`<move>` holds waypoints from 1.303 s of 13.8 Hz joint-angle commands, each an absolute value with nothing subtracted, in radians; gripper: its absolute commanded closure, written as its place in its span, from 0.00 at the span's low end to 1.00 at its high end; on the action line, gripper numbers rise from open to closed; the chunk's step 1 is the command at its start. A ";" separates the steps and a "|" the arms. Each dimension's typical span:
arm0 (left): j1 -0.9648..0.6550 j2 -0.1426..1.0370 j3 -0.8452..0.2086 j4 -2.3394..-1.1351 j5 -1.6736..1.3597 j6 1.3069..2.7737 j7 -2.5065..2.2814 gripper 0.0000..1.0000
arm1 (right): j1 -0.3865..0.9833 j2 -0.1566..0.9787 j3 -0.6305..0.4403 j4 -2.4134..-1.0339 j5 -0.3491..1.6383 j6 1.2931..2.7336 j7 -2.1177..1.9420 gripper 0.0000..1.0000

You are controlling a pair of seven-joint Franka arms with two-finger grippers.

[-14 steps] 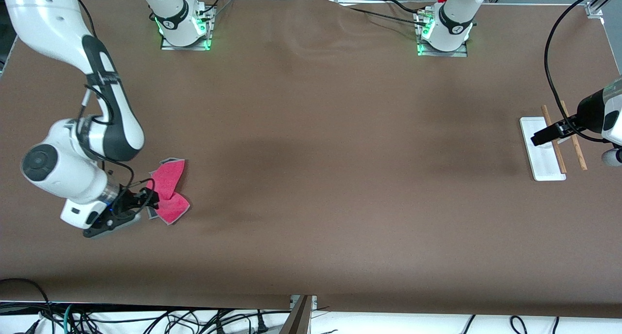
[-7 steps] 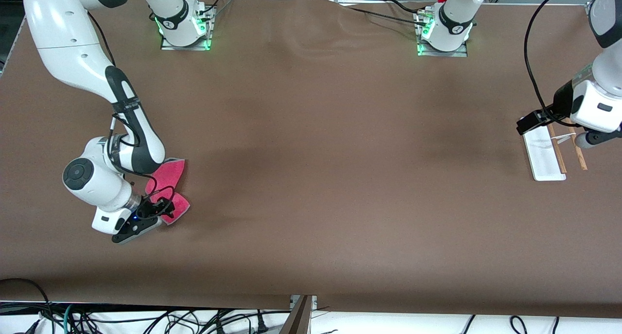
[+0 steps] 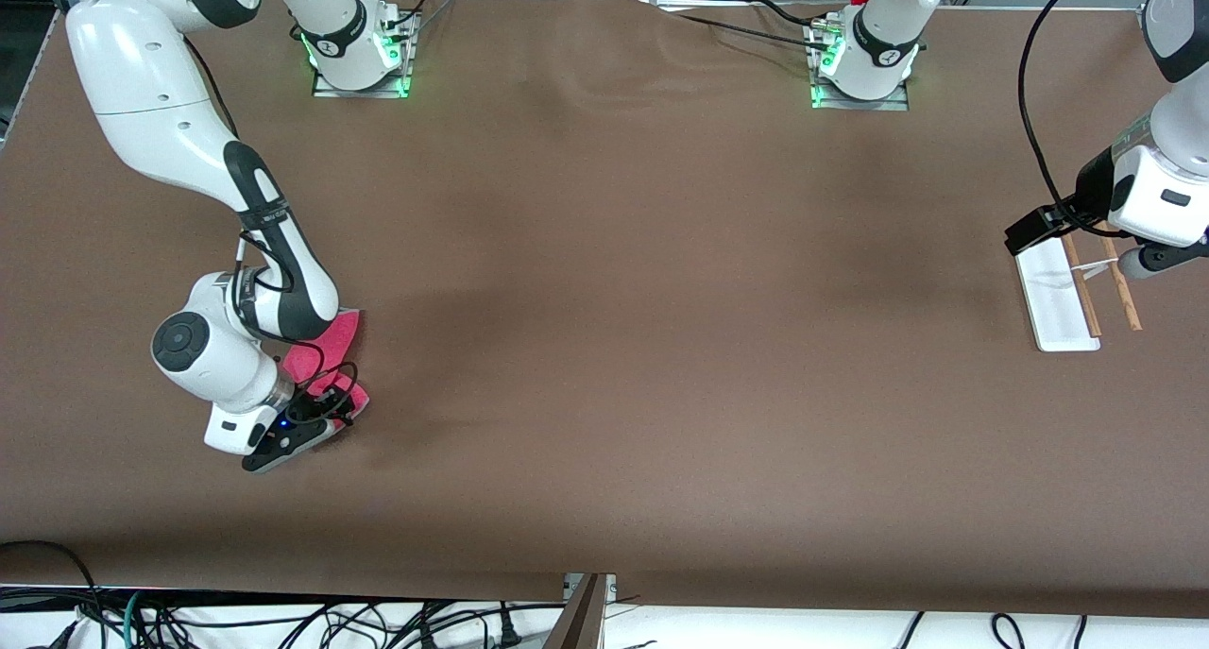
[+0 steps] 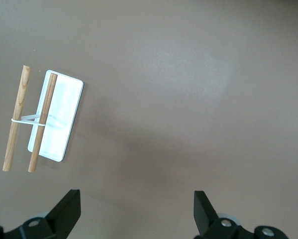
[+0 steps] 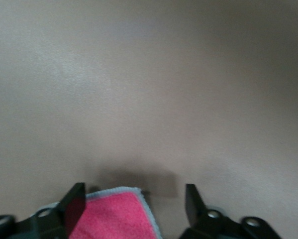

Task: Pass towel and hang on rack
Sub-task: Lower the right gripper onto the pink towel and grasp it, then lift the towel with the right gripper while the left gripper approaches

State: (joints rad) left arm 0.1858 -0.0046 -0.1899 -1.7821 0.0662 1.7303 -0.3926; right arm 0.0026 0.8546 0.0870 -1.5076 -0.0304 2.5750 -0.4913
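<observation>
The pink-red towel [image 3: 338, 335] lies crumpled on the brown table at the right arm's end, partly hidden under the right arm. My right gripper [image 3: 331, 411] is low over the towel's corner nearest the front camera. In the right wrist view the gripper [image 5: 134, 204] is open, with that grey-edged corner [image 5: 114, 216] between the fingers. The rack [image 3: 1056, 299] stands at the left arm's end, a white base with two wooden rods. My left gripper [image 3: 1025, 231] hovers open and empty over the table just past the rack's end nearest the robots. In the left wrist view the gripper [image 4: 136, 209] is off to one side of the rack [image 4: 54, 117].
The table [image 3: 642, 347] is covered by a plain brown mat. Both arm bases [image 3: 359, 54] stand along the robots' edge. Cables hang below the table edge nearest the front camera.
My right gripper has slid toward the left arm's end, onto the towel's near corner. My left gripper has moved off the rack's base toward the robots' edge.
</observation>
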 commanded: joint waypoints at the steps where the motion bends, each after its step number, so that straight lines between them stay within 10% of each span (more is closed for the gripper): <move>1: 0.172 -0.012 -0.186 -1.792 0.092 1.747 -0.403 0.00 | -0.002 0.864 0.094 -1.497 -0.031 2.589 -0.509 0.77; 4: 0.175 -0.014 -0.186 -1.790 0.091 1.747 -0.403 0.00 | -0.003 0.864 0.095 -1.497 -0.031 2.588 -0.509 1.00; 11: 0.175 -0.014 -0.184 -1.790 0.092 1.747 -0.403 0.00 | -0.002 0.789 0.115 -1.488 -0.031 2.563 -0.502 1.00; 18: 0.175 -0.014 -0.186 -1.790 0.092 1.749 -0.403 0.00 | 0.035 0.678 0.199 -1.295 0.025 2.173 -0.154 1.00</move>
State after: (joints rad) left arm 0.1817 -0.0046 -0.1883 -1.7821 0.0662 1.7381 -0.3926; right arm 0.0109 0.6928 0.1737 -1.3437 0.0119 2.2525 -0.2934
